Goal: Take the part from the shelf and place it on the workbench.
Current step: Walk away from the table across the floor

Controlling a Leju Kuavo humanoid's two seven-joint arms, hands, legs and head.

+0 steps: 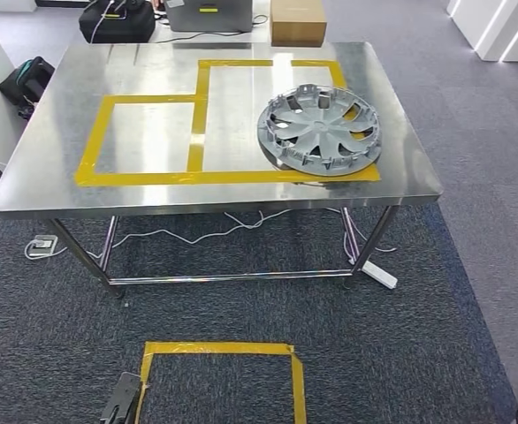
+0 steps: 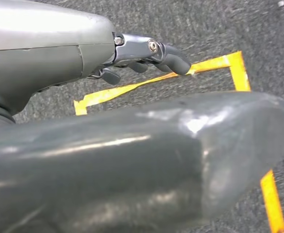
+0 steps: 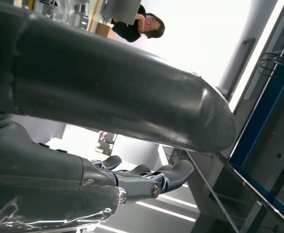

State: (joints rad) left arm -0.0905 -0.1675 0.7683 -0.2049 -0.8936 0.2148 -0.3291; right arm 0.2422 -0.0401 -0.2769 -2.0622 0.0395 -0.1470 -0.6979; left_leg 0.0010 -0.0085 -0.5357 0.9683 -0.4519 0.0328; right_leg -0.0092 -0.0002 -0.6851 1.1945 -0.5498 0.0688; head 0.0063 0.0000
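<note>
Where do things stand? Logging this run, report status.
Left robot hand empty, over floor tape. Right robot hand empty. Hubcap flat on workbench, partly over yellow tape outline. Nothing in the way.

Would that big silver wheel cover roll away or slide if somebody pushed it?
Probably slide, not roll: the wheel cover lies nearly flat on the smooth, shiny table. It looks like thin plastic with open spokes, so likely light and stiff. One edge seems slightly raised, so it might wobble.

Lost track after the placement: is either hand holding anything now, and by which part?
Nothing is held. The left hand and right hand hang empty; the grey plastic wheel cover lies on the steel workbench.
</note>
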